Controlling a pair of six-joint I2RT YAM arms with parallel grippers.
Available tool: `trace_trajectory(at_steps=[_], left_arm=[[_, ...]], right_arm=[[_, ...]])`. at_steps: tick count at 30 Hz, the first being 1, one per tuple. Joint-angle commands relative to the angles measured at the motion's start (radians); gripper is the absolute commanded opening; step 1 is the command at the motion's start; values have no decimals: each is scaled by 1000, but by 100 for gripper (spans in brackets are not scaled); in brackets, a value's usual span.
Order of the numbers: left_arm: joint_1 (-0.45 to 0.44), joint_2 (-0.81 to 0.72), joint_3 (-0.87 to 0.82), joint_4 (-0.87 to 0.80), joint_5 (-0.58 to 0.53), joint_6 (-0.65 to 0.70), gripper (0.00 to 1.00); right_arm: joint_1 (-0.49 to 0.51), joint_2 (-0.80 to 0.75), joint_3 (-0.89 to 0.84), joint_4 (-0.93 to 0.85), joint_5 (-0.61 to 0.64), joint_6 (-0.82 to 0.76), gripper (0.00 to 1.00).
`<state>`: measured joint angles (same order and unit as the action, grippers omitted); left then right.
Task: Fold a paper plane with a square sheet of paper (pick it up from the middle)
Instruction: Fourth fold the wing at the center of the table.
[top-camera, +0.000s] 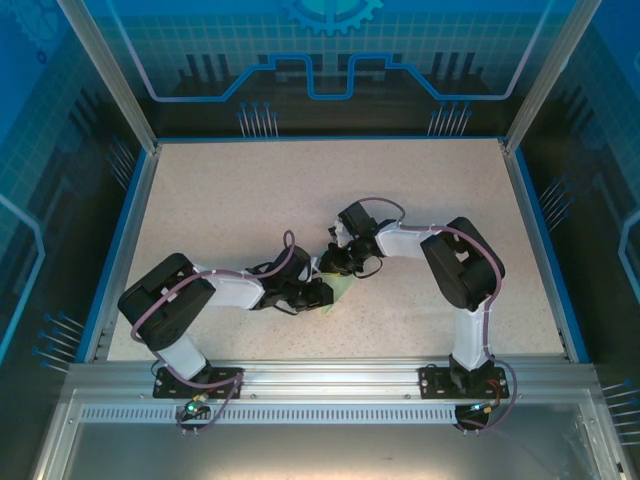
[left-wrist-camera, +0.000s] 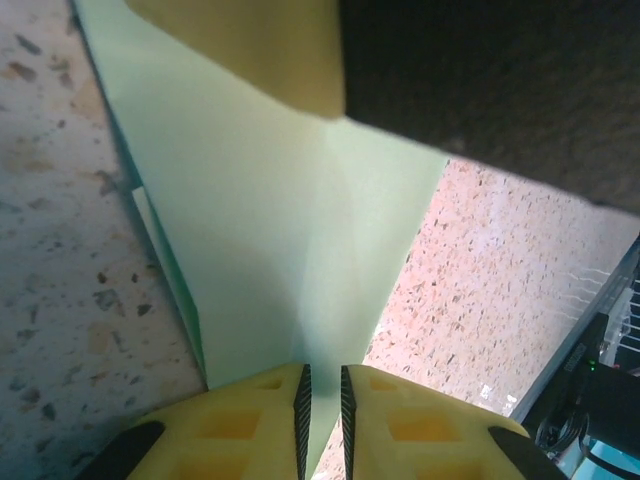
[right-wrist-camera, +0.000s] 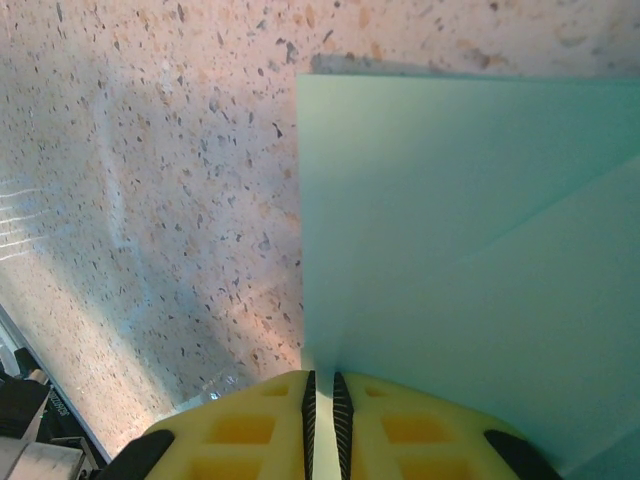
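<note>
Left end effector (left-wrist-camera: 322, 388): yellow fingers slightly open over the narrow tail of the square sheet of paper (left-wrist-camera: 270, 240) where it tapers into the gap. Right end effector (right-wrist-camera: 322, 392): same story, fingers almost closed on the sheet's near edge, at the corner of a folded layer. Sheet is partly folded: left wrist view shows a faint centre crease running away from the fingers and a doubled edge on its left side, right wrist view shows a diagonal flap line across the top layer. From above it's mid-bench, somewhat nearer the arm bases than the far side, mostly hidden under the two wrists meeting over it, with a green corner peeking out between them. Can't tell whether it's lifted or lying flat on the bench (top-camera: 250, 190). Handling guess: near weightless, floppy, creases at a touch, likely to tear if the arms pull against each other, and smooth enough to slide on the speckled top. Best hold is at an edge or along a crease, where doubled layers are stiffer; a single layer would probably buckle. Pinch light, move both arms together. No tray or box in play that I can see. Beyond the paper, speckled bench runs to the blue rim (top-camera: 330, 140).
</note>
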<state>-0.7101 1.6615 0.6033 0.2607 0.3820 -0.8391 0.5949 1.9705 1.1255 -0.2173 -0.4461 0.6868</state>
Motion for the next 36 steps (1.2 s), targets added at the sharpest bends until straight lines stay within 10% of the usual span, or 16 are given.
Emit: trace_trajectory(at_steps=[1, 36], left_arm=[[-12, 33, -40, -15, 74, -8, 21], [-78, -77, -201, 223, 170, -153, 27]], right_arm=[[-12, 38, -32, -48, 55, -22, 17], [-12, 49, -31, -53, 58, -19, 17]])
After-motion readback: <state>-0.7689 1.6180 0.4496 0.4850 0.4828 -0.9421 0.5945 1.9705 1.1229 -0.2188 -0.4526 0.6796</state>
